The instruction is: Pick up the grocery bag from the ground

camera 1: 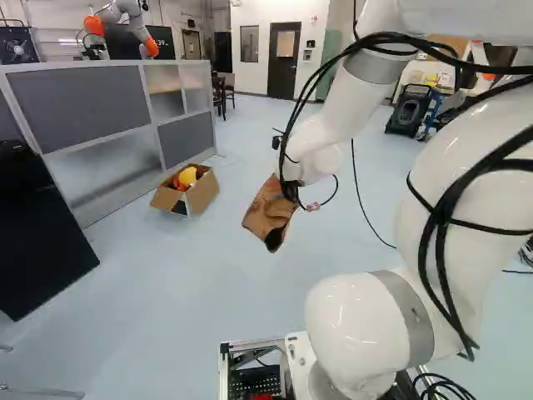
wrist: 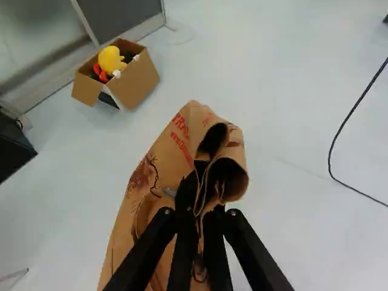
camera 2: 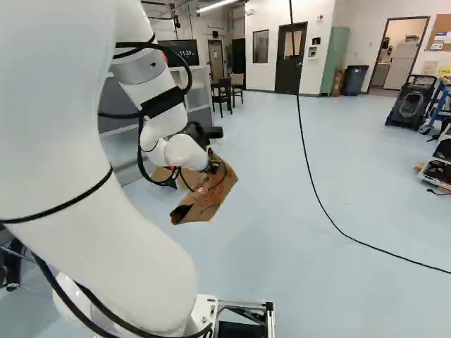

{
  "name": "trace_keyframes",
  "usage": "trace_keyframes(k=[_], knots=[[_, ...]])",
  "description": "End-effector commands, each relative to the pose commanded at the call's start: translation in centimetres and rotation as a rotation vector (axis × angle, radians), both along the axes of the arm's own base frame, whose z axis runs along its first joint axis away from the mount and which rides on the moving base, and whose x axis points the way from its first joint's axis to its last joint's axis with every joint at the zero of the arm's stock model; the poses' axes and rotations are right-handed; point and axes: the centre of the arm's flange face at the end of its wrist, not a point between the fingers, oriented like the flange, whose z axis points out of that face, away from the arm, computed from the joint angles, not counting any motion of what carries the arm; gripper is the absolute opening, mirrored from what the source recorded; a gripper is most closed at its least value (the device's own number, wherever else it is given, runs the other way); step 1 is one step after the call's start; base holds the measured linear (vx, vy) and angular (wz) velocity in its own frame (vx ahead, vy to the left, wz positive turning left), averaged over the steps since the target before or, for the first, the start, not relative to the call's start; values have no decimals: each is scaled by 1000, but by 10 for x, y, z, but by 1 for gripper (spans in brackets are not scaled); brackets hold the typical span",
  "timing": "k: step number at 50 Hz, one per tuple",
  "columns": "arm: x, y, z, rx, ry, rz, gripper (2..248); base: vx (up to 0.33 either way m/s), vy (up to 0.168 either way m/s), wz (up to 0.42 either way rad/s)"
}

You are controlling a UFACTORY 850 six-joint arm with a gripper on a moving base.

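The hand [camera 2: 213, 167] is closed on the paper bag [camera 1: 268, 215]. In the wrist view the hand [wrist: 199, 200] has one black finger on each side of the brown paper, pinching a creased part between them. The bag is held above the floor [camera 1: 208, 283] and tilted. Its dark opening faces down in both base views (the paper is crumpled and folded over near the fingertips). Red print and a dark red pattern show on its side.

The white arm [camera 1: 350, 100] reaches forward from the base. Black cables [camera 1: 444, 208] are routed along it, with loops near the wrist.

An open cardboard box [camera 1: 202, 193] is on the floor beyond the bag, beside a partition [camera 1: 87, 104] with grey panels. The box contains a yellow toy [camera 1: 187, 176] and a red-orange item (only partly visible). In the right base view the bag partly covers the box.

A thin black cord [camera 2: 338, 229] lies along the floor at the right of the right base view. A black panel [camera 1: 37, 242] stands at the left edge of the left base view. Another robot [camera 1: 125, 12], white with orange parts, shows behind the partition. A dark door [camera 1: 283, 71] is in the far wall.
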Motion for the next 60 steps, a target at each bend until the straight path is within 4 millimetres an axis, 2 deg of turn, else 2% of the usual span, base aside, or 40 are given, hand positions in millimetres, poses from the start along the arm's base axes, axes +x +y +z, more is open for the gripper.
trace_keyframes(k=[30,60], knots=[[-60,0,-5,11,-209,-11,22,0,0,0],[-98,-1,-11,15,-335,-19,22,0,0,0]])
